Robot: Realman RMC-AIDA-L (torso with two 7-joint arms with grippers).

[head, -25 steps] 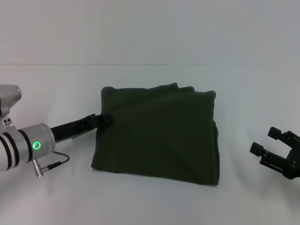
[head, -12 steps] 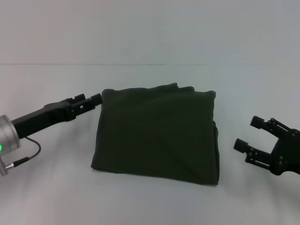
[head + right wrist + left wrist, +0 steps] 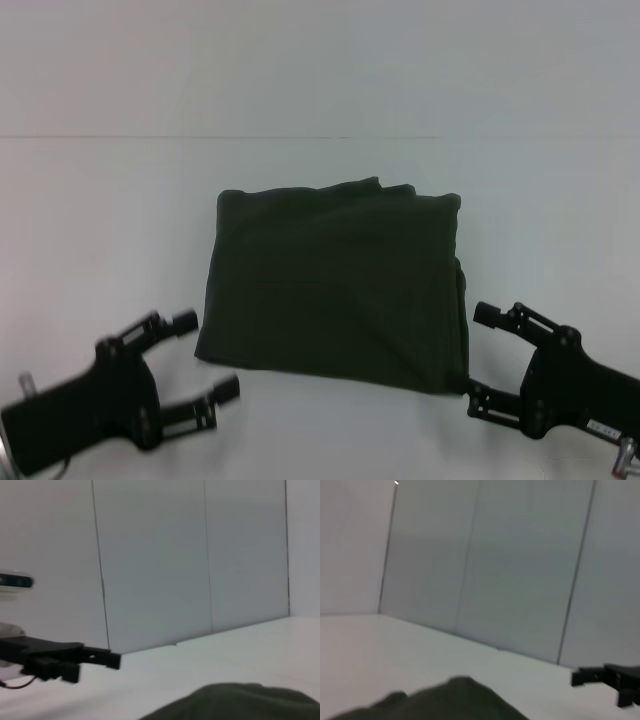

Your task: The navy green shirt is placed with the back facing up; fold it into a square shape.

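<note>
The navy green shirt (image 3: 335, 285) lies folded into a rough square in the middle of the white table, plain side up. My left gripper (image 3: 205, 355) is open and empty, just off the shirt's near left corner. My right gripper (image 3: 480, 355) is open and empty, just off the shirt's near right corner. The left wrist view shows an edge of the shirt (image 3: 450, 702) and the right gripper (image 3: 607, 677) beyond it. The right wrist view shows the shirt (image 3: 240, 702) and the left gripper (image 3: 70, 660) beyond it.
The white table (image 3: 100, 220) stretches around the shirt on all sides. A pale panelled wall (image 3: 520, 555) stands behind the table.
My left gripper has let go of the shirt's far left edge and pulled back to the near left corner, now open. My right gripper has moved in toward the near right corner.
</note>
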